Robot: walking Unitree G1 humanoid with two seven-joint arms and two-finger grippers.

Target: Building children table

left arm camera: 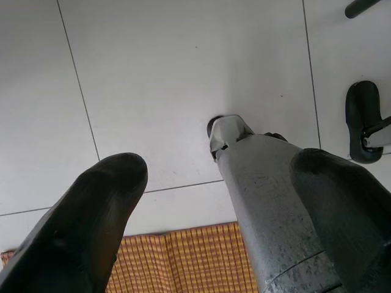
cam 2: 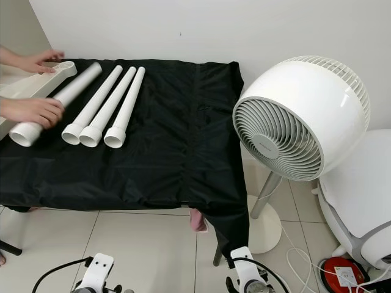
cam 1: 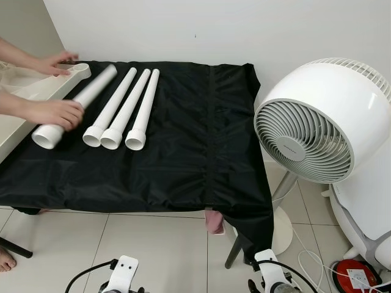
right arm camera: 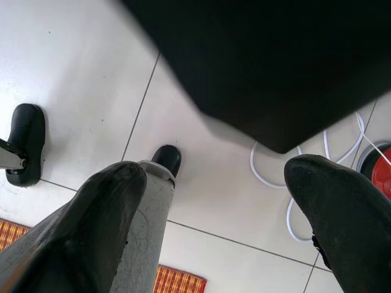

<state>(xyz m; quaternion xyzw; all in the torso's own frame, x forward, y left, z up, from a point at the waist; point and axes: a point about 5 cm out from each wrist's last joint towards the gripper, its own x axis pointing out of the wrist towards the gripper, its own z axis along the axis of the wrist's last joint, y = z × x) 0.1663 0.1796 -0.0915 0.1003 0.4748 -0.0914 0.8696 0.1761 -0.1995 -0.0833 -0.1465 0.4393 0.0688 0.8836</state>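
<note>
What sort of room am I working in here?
Probably a room in a home: white tiled floor, plain white wall, a white pedestal fan, and a table under a black cloth holding three white tubes.

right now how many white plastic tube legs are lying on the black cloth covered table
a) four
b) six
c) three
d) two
c) three: three white plastic tube legs side by side, lying on the black cloth; one more white tube leg next to them is being moved in a person's hand.
</note>
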